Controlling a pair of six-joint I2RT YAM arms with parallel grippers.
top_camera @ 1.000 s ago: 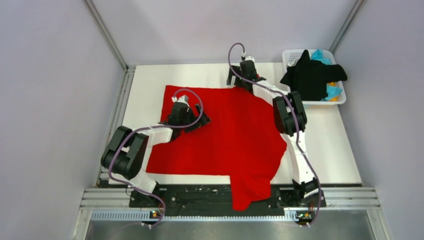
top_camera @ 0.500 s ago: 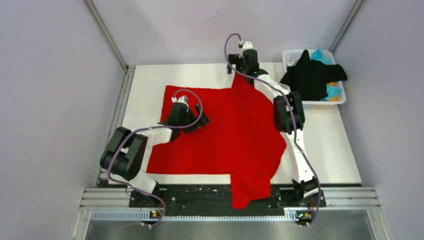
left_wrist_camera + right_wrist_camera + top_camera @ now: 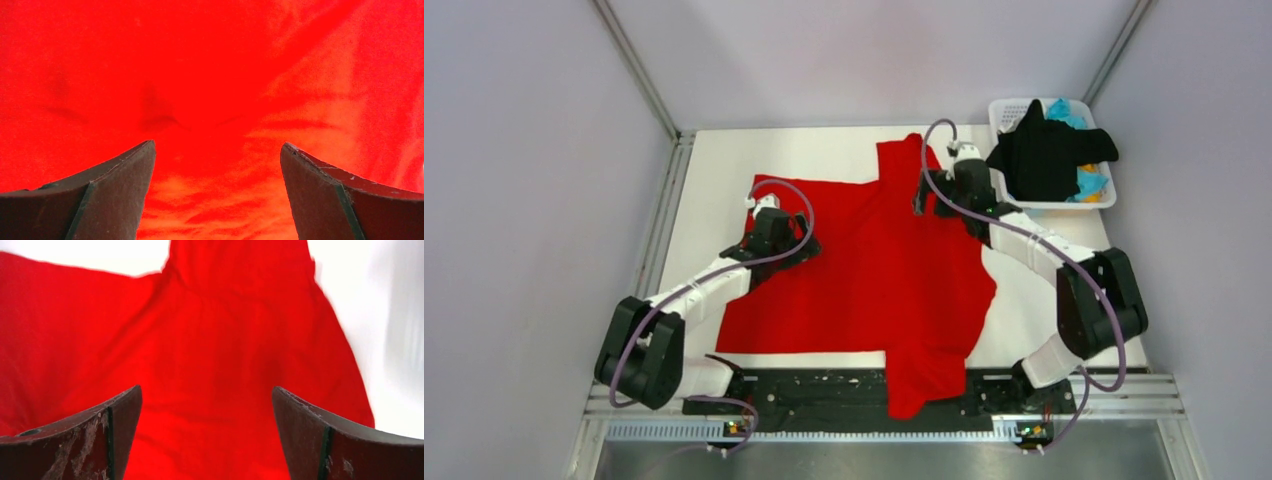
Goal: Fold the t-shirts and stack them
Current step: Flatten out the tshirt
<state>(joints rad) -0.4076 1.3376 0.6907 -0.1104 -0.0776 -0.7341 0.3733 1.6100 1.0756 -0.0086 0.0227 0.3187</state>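
Back from the far edge swung the right gripper (image 3: 936, 200), elbow bent out right, sleeve of the bright red cloth t-shirt (image 3: 874, 280) left flat on the white table (image 3: 824, 150). Left gripper (image 3: 792, 250) hovered over its left side. Both jaws were spread, empty. Best to flatten wrinkles before folding.

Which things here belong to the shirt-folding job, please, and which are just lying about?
Job: red shirt, black shirt, cyan cloth, orange cloth.
Lying about: basket.
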